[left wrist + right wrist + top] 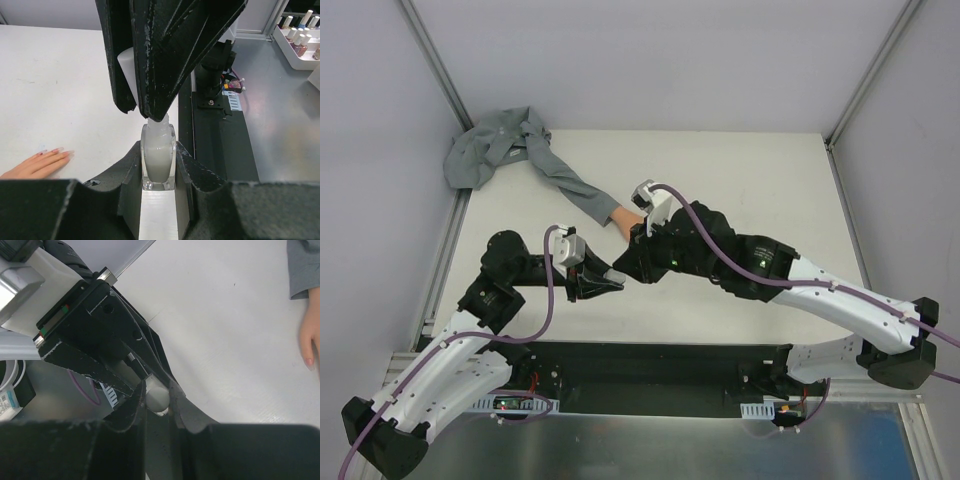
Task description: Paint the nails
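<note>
The white table [740, 180] filled most of the top view, with the left arm [470, 340] and right arm [820, 290] reaching in from its near edge and meeting just left of the middle. A crumpled grey garment [485, 150] lay in the far left corner, and its sleeve [570, 190] ran diagonally toward the middle of the table. From the cuff came a small peach hand [622, 217], lying flat, palm down, just beyond the two wrists and partly hidden by the right one. Off the table, to the right in the left wrist view, a white tray [290, 52] held several polish bottles [301, 42]. The left jaws were closed on a clear bottle [158, 160] of whitish liquid, pinching its flat sides and holding it upright above the table. The right jaws came down from above and were closed on the white cap [157, 396], right over the bottle's neck; whether the cap was loose from the neck could not be told. The nails [55, 150] lay near the held bottle, to its left in the left wrist view, resting on the table at the fingertips, and they looked pinkish, apart from both sets of jaws.
</note>
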### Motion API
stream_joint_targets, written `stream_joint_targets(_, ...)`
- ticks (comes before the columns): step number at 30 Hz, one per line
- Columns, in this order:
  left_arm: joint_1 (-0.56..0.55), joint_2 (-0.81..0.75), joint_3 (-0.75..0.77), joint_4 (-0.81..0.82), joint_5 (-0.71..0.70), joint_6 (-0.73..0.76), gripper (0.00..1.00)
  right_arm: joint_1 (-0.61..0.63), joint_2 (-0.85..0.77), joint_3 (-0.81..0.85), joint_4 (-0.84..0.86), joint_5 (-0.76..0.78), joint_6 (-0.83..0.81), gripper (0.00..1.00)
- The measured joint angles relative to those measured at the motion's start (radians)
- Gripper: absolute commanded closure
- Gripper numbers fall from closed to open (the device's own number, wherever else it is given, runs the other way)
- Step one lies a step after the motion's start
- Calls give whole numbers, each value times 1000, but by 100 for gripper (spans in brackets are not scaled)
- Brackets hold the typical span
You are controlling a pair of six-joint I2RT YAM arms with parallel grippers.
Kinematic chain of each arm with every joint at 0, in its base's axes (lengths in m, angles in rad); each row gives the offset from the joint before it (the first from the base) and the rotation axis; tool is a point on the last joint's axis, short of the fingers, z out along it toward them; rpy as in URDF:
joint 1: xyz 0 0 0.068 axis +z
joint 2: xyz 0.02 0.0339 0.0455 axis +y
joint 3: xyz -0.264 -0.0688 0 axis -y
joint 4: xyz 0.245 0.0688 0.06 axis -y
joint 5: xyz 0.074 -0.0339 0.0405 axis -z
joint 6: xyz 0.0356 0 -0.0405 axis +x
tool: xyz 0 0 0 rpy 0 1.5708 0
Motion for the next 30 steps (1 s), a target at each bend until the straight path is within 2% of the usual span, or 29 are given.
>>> stream_joint_targets(11,0,-8,-3,-1,-16,0,100,29,-7,-57,58,33,12,100)
stream_joint_targets(19,0,-20,-27,-26,-25,0,100,124,-77,-254,274,241,59,99)
stream_joint_targets(20,0,-20,-31,-30,-26,0,100,134,-79,-272,297,268,69,93)
stream_joint_targets(24,1,-20,-37,-37,-44,-6,100,170,-71,-291,333,376,95,91)
stream_joint_targets(30,1,-19,-44,16,-71,-49,100,194,-91,-348,431,488,161,96)
